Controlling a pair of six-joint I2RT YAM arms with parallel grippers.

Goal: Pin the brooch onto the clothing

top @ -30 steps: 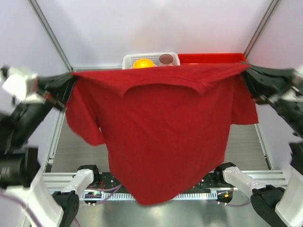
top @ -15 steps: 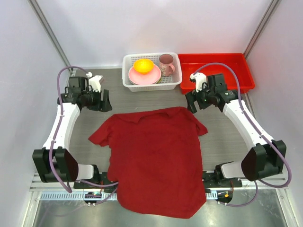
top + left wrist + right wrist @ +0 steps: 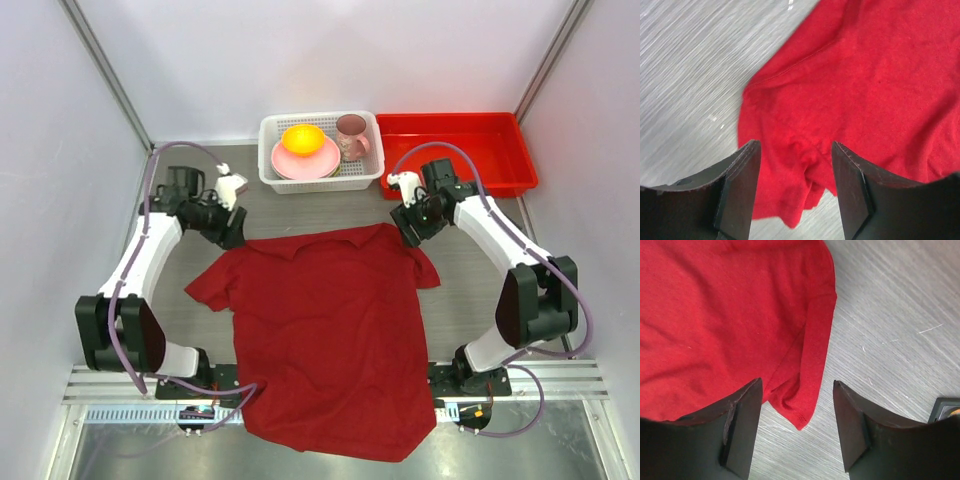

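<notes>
Big dark red shirt (image 3: 330, 330) lies flat on the grey counter (image 3: 480, 290), in the middle of the top view. The neck end points to the top of the pic. Short sleeves stick out L & R. The bottom end hangs over the counter's near edge, low in the pic.

Left hand (image 3: 232, 226) sits at the shirt's upper left corner, by the shoulder. In its wrist view the two black fingers (image 3: 742, 185) are spread wide apart & pinch nothing. A bunched bit of red sleeve shows in the gap btwn them, w/ bare counter at the upper left. The fingers don't touch the cloth.

Right hand (image 3: 408, 226) sits at the shirt's upper right corner. Its fingers (image 3: 855, 425) are spread wide too, nothing pinched. The sleeve end shows in the gap, w/ bare counter on the right side of that pic.

At the top of the top view, well apart from the shirt, is a white basket (image 3: 320, 182). It has a pink plate (image 3: 300, 162), a yellow bowl (image 3: 303, 137) & a pink mug (image 3: 351, 135) in it. A red tray (image 3: 470, 150) is just beside it, upper right.
</notes>
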